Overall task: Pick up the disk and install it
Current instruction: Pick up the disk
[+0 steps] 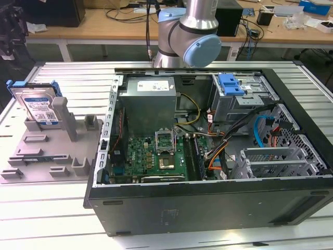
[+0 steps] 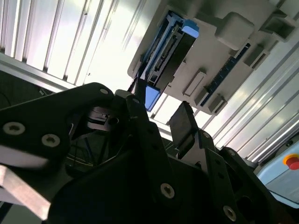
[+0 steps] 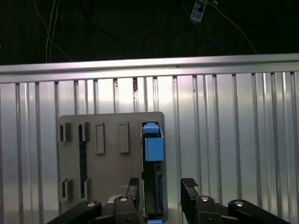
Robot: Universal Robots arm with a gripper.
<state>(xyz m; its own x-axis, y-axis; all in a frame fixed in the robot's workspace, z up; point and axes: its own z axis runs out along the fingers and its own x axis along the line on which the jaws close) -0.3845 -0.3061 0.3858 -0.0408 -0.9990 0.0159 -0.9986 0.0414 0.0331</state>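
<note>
Hovering above the disk (image 3: 153,149) upright in its grey holder (image 3: 107,163), my fingers (image 3: 189,185) spread open and clear of it, I am at the pickup; gripping needs a centred descent.

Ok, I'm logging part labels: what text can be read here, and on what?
None can be read.
White-and-blue label on the silver rectangular disk: print too small.
White label on the grey metal power supply box: print too small.
</note>
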